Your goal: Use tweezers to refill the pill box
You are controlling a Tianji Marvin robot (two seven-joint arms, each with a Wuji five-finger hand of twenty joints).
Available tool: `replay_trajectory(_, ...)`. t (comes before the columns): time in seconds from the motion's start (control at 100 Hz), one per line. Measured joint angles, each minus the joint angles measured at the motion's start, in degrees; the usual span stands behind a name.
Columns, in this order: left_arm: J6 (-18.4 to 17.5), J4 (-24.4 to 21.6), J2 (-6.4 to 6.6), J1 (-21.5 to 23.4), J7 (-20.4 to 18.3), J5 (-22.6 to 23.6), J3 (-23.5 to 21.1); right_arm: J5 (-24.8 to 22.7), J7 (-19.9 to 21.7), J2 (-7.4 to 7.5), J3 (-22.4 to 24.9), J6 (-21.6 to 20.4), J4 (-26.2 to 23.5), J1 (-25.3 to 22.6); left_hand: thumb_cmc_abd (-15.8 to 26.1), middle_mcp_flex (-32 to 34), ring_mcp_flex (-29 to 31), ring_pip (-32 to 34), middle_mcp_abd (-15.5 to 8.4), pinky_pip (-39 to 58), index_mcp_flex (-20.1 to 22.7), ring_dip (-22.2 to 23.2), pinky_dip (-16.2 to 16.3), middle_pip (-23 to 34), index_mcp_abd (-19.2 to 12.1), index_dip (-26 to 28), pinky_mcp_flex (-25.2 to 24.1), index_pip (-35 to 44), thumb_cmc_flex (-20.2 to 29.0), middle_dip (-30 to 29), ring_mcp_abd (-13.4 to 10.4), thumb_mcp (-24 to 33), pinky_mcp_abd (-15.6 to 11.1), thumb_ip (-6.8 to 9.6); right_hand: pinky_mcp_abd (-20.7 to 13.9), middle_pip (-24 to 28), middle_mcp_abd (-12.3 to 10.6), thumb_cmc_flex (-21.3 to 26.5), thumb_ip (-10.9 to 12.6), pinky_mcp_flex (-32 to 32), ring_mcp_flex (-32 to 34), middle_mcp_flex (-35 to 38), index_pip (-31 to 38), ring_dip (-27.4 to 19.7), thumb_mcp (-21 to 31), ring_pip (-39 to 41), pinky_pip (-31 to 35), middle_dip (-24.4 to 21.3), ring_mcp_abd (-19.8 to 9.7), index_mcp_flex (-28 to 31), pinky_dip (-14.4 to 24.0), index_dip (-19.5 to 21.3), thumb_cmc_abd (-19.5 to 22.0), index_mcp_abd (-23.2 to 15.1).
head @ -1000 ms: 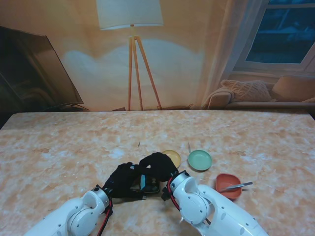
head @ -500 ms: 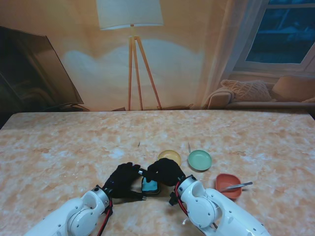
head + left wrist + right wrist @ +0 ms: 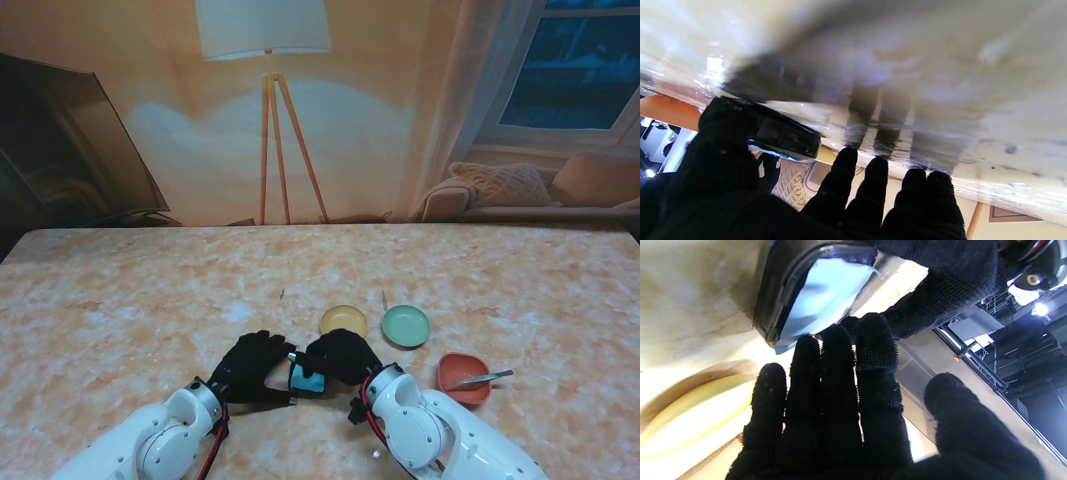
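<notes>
The pill box (image 3: 306, 380), a dark frame with a light blue face, lies near me between both black-gloved hands. My left hand (image 3: 250, 365) rests to its left with fingers spread on the table, and its thumb (image 3: 727, 133) presses on the pill box (image 3: 784, 136). My right hand (image 3: 342, 354) is at the box's right side. Its straight fingers (image 3: 840, 373) touch the edge of the pill box (image 3: 813, 290), with the thumb held apart. Neither hand wraps around the box. The tweezers (image 3: 482, 379) lie across a red dish (image 3: 462, 380) on the right.
A yellow dish (image 3: 343, 320) and a green dish (image 3: 405, 325) sit just beyond the right hand. A small thin object (image 3: 384, 298) lies past the green dish. A lamp, sofa and window stand behind the table's far edge.
My right hand has slid to the right off the top of the pill box, uncovering its blue face. The left hand has barely moved.
</notes>
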Motion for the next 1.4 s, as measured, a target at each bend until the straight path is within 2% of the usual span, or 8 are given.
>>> replay_trajectory(0.26,0.14,-0.95,-0.54,1.86,0.37,0.19,-1.92,0.0,-0.25,-0.09,1.77,0.3,-0.96,-1.34,0.07,0.13,0.63,0.84,-1.3,0.93,1.0,0.16,0.0,1.2,-0.59,-0.02,0.55,0.05,-0.95,0.6,-2.02,0.84,-2.25,0.0,0.64,-0.26,0.79,-1.55,0.01,-0.63,0.03,-0.51,-0.27,0.0,0.05,-0.19,0.01,0.0,2.14,-1.53,0.02,0.0,0.0,0.0)
replay_trajectory(0.44,1.04,-2.64,-0.9,4.28,-0.23,0.7,-4.53,0.01,-0.73,-0.04,4.37,0.52,-3.28,-3.08,1.25,0.44,1.07,0.85,-2.35,1.71,1.01,0.17,-0.02,1.2,-0.65,-0.07,1.06,0.05,-1.58,0.61,-3.44,0.92,-3.86,0.01,1.4,-3.07,1.21,-5.32,0.02,-3.14,-3.12,-5.06,-5.57,0.0,1.96,-3.34,-1.78,0.0,2.8,-6.34,0.03,-0.03,-2.53,0.64)
replay_trajectory(0.66,3.49,-7.01,-0.86,7.47,-1.55,4.29,-9.44,-2.93,-1.22,0.2,8.27,0.55,-5.97,-4.73,1.53,1.67,1.74,2.03,-1.87,7.07,1.09,0.41,1.46,2.74,-0.65,-0.07,3.01,-0.25,-2.32,0.74,-3.17,0.93,-2.64,0.01,2.63,-9.15,1.36,-9.97,-0.5,-8.38,-10.76,-15.03,-16.12,-2.77,5.79,-11.84,-11.5,0.07,0.89,-17.27,-2.77,-1.17,-5.78,1.57)
replay_trajectory(0.75,4.67,-9.68,-0.86,8.69,-1.78,6.23,-11.86,-4.64,-1.21,0.56,10.23,0.52,-7.34,-5.46,1.77,1.77,1.79,2.04,-1.86,7.2,1.13,0.41,1.47,2.68,-0.97,-0.07,3.01,-0.33,-2.36,0.74,-3.17,0.68,-2.64,0.01,2.75,-10.63,0.61,-12.27,-1.27,-10.41,-13.7,-19.24,-19.67,-4.3,6.95,-15.32,-16.81,-2.74,-0.53,-21.27,-4.36,-2.58,-7.25,2.24)
replay_trajectory(0.78,5.08,-10.68,-0.88,9.12,-1.78,6.42,-12.76,-5.43,-1.21,0.66,10.99,0.41,-7.78,-5.74,3.15,2.08,2.4,2.51,-1.93,7.22,1.16,0.42,1.47,2.56,-0.98,-0.07,3.01,-0.98,-2.06,0.74,-3.17,-3.31,-2.64,0.01,2.75,-11.52,0.25,-13.77,-1.55,-11.03,-15.44,-21.23,-21.45,-5.02,7.66,-16.49,-19.35,-2.8,-1.17,-23.07,-5.16,-3.34,-7.32,2.83)
replay_trajectory(0.87,5.96,-13.75,-1.01,10.45,-1.84,6.31,-15.57,-7.66,-1.8,0.9,13.22,0.05,-8.75,-6.52,5.08,2.31,2.97,2.44,-2.29,7.34,1.18,0.42,1.47,2.2,-1.01,-0.07,3.09,-1.52,-0.87,0.74,-3.17,-8.09,-2.64,0.03,2.75,-13.33,-0.21,-17.28,-2.18,-12.41,-18.38,-25.24,-24.25,-6.58,8.86,-19.78,-23.9,-4.6,-2.2,-27.06,-6.63,-5.0,-8.39,3.76)
replay_trajectory(1.06,7.57,-18.9,-1.4,12.45,-1.44,5.95,-19.93,-9.07,-2.34,1.28,18.67,-1.66,-10.9,-8.65,5.09,2.33,3.32,2.44,-2.31,6.84,1.94,0.43,1.47,1.92,-1.29,-0.19,3.3,-1.74,-0.87,0.74,-3.17,-8.75,-2.69,0.04,1.8,-14.35,-0.59,-24.53,-3.52,-13.86,-22.65,-31.87,-27.62,-9.38,12.83,-24.45,-33.24,-8.92,-3.33,-32.9,-9.0,-7.85,-11.18,5.8)
replay_trajectory(1.4,7.61,-21.66,-2.23,15.48,2.43,2.75,-23.35,-14.19,1.5,3.45,27.71,-6.79,-14.38,-14.05,5.1,2.37,3.46,2.35,-2.32,6.19,3.4,0.43,1.48,1.27,-1.33,-0.82,3.57,-2.49,-0.88,0.67,-3.17,-8.82,-2.72,0.04,-0.09,-14.51,-0.79,-31.61,-5.79,-13.94,-27.43,-39.35,-31.01,-11.62,15.76,-28.37,-41.33,-10.23,-4.67,-39.87,-9.59,-9.98,-12.37,7.27)
